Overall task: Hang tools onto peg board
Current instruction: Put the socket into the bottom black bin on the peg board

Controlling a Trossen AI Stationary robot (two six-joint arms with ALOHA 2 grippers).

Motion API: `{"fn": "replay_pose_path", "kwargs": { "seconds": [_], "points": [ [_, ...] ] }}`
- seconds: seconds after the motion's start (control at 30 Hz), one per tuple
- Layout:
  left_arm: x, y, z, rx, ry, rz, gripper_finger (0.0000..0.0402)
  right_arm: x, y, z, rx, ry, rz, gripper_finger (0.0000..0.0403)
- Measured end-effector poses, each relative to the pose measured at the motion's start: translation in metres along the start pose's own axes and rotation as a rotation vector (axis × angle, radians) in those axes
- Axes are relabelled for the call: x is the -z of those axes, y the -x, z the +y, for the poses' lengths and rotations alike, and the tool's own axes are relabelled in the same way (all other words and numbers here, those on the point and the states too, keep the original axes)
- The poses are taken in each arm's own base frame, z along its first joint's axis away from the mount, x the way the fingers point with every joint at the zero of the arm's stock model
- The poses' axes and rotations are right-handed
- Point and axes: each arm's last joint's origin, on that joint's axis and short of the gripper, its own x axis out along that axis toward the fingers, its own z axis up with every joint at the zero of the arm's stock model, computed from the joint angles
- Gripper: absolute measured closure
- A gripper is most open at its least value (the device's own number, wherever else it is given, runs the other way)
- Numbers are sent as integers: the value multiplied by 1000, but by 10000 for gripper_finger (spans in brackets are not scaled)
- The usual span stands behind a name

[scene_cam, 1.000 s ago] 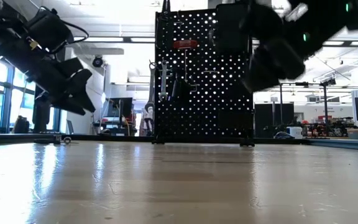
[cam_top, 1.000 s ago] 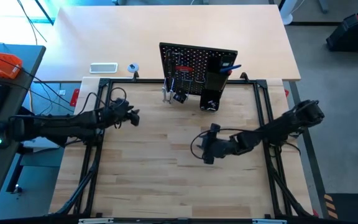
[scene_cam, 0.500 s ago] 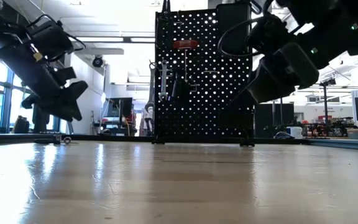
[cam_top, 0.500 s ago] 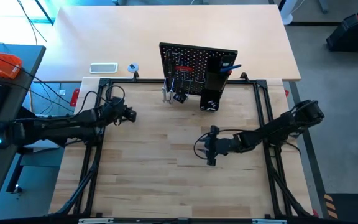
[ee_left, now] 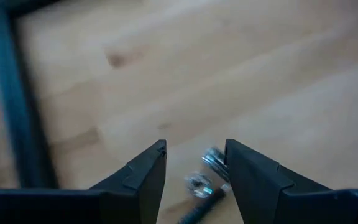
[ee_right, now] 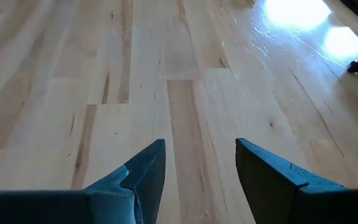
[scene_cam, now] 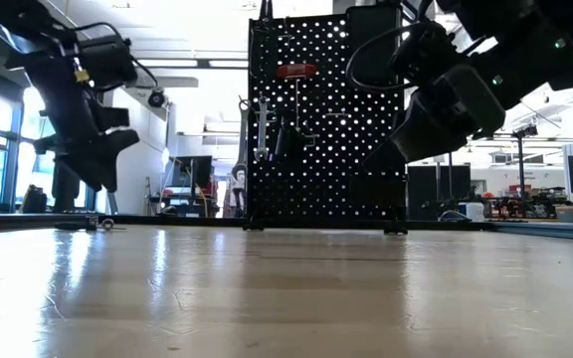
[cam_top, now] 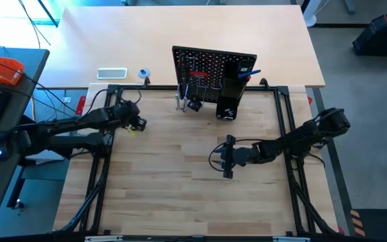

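One peg board (cam_top: 210,67) upright at tabletop (cam_top: 180,175) far edge; several tools hang on it: one red-handled screwdriver (scene_cam: 295,72), one wrench (scene_cam: 262,129). Two arms. Left gripper (cam_top: 138,124) near left frame, fingers (ee_left: 143,180) parted, small silver-tipped tool (ee_left: 207,177) showing between them; grip unclear. Right gripper (cam_top: 228,158) mid-tabletop, fingers (ee_right: 145,177) apart, empty.

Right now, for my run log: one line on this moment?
peg board: tools hung | left claw: open, empty, over small metal part | right claw: open, empty, above table
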Motion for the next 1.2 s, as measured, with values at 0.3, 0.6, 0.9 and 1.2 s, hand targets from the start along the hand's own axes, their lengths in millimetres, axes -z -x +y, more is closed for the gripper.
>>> {"fn": "replay_pose_path", "kwargs": {
  "seconds": [0.3, 0.6, 0.9, 1.2],
  "points": [
    [4, -20, -6, -47, -28, 180, 243, 0, 0, 1, -44, -19, 4, 215],
    [7, -28, -9, -48, -31, 235, 243, 0, 0, 2, -53, -11, 8, 215],
    [6, -32, -8, -24, -25, 265, 243, 0, 0, 2, -53, 2, 4, 215],
    [8, -44, -12, 1, -75, 319, 266, 0, 0, 2, -53, -2, 4, 215]
  ]
}}
